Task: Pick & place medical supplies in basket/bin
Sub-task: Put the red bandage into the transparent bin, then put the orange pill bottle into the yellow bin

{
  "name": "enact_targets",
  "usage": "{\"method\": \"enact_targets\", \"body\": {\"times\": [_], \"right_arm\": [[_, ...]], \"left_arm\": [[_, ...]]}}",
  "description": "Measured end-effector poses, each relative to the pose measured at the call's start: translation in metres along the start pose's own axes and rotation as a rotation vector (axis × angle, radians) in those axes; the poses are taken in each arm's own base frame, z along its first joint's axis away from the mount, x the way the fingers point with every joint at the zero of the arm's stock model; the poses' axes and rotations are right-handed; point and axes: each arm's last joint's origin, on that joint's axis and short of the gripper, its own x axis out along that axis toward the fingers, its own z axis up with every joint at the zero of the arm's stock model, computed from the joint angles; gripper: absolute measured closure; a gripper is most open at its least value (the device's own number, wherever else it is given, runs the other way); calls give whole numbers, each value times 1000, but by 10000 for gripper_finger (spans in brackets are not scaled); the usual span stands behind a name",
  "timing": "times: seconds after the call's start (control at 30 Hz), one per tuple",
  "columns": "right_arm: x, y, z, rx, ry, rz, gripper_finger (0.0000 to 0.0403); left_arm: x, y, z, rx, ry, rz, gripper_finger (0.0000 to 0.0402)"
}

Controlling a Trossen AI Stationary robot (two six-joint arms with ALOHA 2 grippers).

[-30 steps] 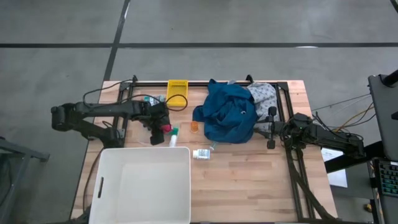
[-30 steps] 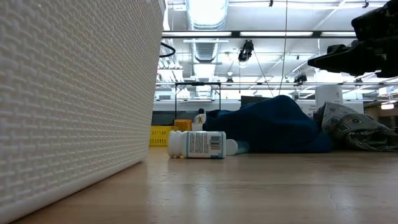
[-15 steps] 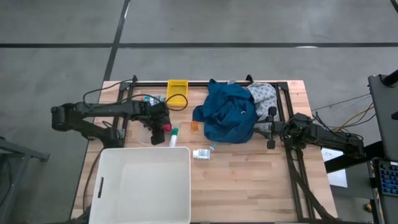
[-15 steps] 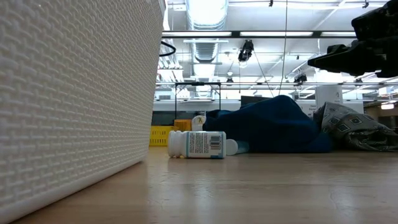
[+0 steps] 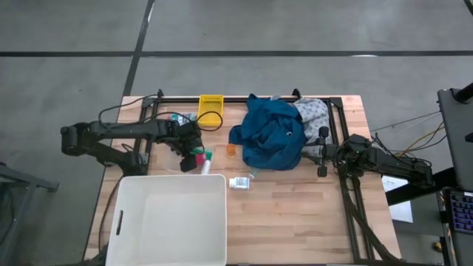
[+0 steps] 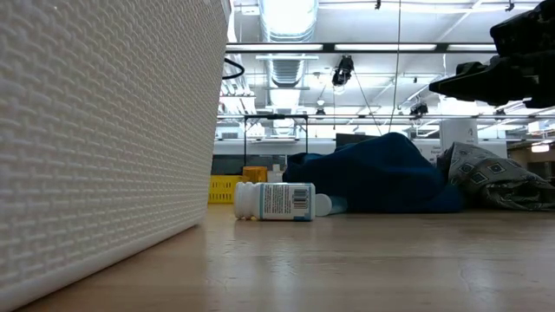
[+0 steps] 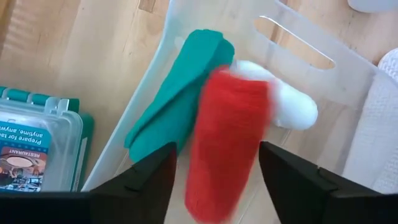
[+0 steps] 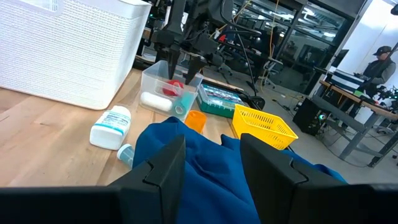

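Above the clear plastic tray (image 7: 186, 93), the left gripper (image 7: 214, 174) stands well open around a red roll of bandage wrap; right gripper's (image 8: 211, 163) state is unclear.

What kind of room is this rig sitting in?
Likely a robotics lab or workshop: open ceiling with ducts and strip lights overhead, a bare concrete floor around the wooden table, and workbenches with equipment behind, where a person sits.

We see a wooden table (image 5: 295, 214) carrying the white bin (image 5: 170, 222) near left, a white bottle (image 5: 239, 182), blue garment (image 5: 272, 134), speckled cloth (image 5: 314, 112) and yellow basket (image 5: 211, 109) far.
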Motion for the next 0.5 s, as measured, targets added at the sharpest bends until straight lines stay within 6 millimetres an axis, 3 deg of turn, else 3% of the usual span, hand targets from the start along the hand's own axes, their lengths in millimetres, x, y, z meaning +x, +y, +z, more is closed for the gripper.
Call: {"method": "enact_targets", "body": {"times": [0.2, 0.5], "right_arm": [[0, 0, 0, 0, 0, 0, 255], [0, 0, 0, 0, 0, 0, 255]], "left_arm": [[0, 0, 0, 3, -1, 0, 135], [0, 0, 0, -21, -3, 0, 129]]}}
